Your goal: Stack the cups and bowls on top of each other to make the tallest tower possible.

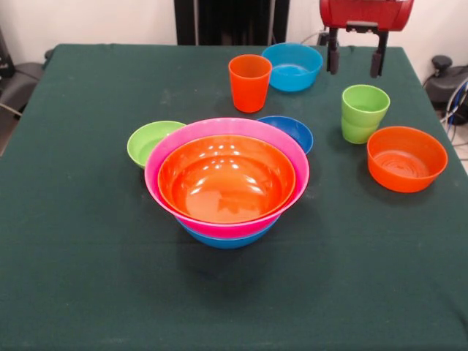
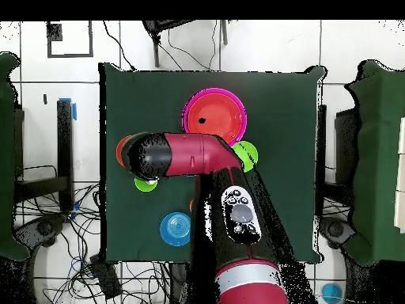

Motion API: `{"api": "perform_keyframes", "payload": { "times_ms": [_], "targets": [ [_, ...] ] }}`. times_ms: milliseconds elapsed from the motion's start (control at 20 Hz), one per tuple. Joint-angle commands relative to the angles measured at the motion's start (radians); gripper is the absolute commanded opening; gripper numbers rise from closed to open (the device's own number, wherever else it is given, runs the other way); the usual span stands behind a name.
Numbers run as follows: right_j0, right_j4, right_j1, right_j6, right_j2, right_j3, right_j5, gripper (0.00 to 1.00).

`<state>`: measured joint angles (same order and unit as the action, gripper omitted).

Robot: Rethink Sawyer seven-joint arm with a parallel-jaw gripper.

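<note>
The tower [image 1: 227, 179] stands mid-table: a blue bowl at the bottom, a pink bowl in it, an orange bowl on top. It also shows in the overhead view [image 2: 214, 116]. The orange cup [image 1: 249, 82] stands upright behind it. One lime green cup stands at the right. My gripper [image 1: 355, 62] hangs open and empty at the top right, above the table near the green cup and the orange bowl beside it. In the overhead view the arm hides the gripper.
A small lime green bowl [image 1: 150, 140] sits left of the tower and a dark blue bowl [image 1: 289, 131] right behind it. An orange bowl [image 1: 406, 157] sits alone at the right edge. My arm [image 2: 190, 154] covers much of the table in the overhead view.
</note>
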<state>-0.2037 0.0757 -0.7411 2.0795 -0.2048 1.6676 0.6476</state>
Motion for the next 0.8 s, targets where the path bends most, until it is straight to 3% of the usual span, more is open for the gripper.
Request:
{"api": "perform_keyframes", "payload": {
  "times_ms": [50,400,800],
  "targets": [
    [0.049,0.018,0.042,0.029,-0.033,-0.01,0.128,1.0],
    [0.099,0.006,0.038,0.072,-0.015,-0.018,0.143,1.0],
    [0.096,0.009,0.06,0.064,0.002,-0.048,0.151,1.0]
  ]
}}
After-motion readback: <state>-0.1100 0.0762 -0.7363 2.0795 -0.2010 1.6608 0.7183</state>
